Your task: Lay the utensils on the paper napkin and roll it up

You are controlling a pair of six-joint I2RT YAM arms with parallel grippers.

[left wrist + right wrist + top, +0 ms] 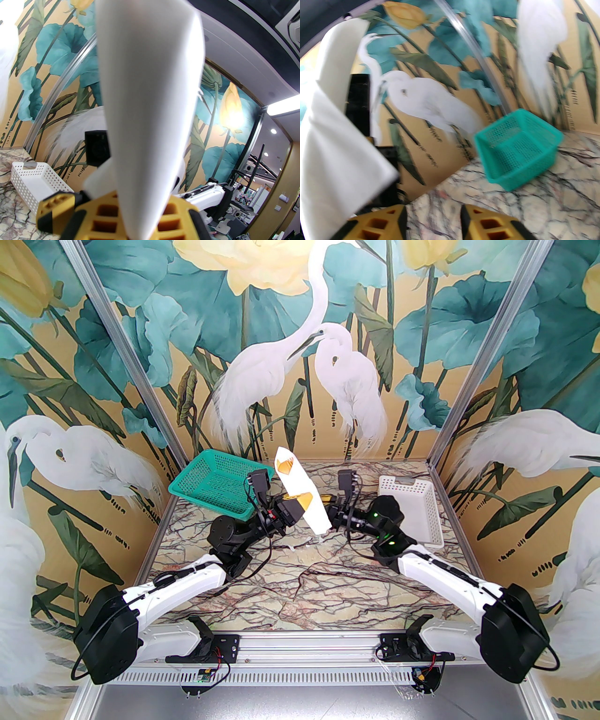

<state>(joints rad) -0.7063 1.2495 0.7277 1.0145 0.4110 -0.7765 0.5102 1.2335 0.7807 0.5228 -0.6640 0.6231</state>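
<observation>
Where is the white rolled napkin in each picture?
Top: napkin stands tilted in the centre.
Left wrist: big, up the middle.
Right wrist: left side, blurred.
Shared landmark: the marble table.

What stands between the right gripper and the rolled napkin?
Nothing visible does. The right gripper, jaws open, sits close beside the rolled napkin, which the left gripper holds clamped near its middle.
</observation>
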